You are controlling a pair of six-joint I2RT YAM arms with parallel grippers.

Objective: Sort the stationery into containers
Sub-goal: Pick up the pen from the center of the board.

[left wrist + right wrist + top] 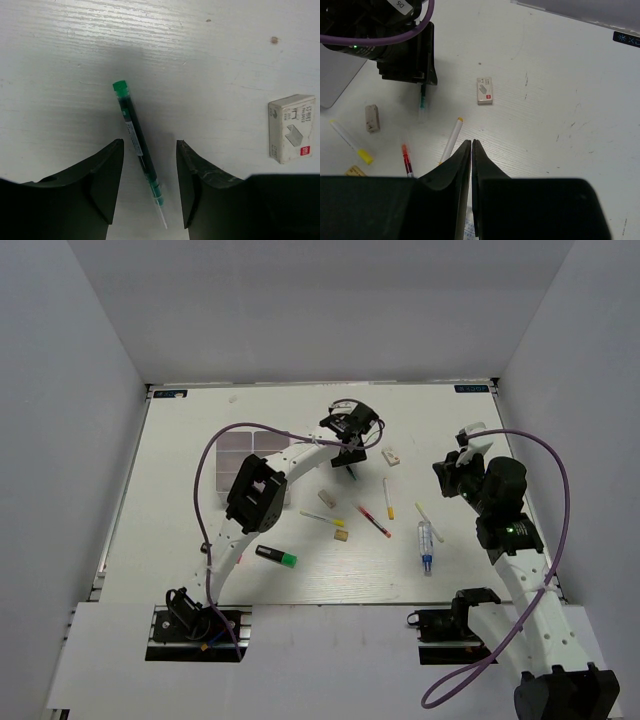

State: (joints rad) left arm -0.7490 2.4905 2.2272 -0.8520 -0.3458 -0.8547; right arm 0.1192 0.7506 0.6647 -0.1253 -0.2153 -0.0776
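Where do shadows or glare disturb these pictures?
Left wrist view: a soft shadow lies over the green pen, with pale glare above it; the pen is sharp. Right wrist view: the right tool is dark, nearly featureless. Top view: even light.

Pens (373, 521), erasers (327, 498), green-capped highlighter (276, 557) loose beside white compartmented organizer (238, 443).

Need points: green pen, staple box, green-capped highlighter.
green pen (140, 150), left wrist view, middle of barrel
staple box (292, 128), left wrist view, centre of top face
green-capped highlighter (270, 555), top external view, black body
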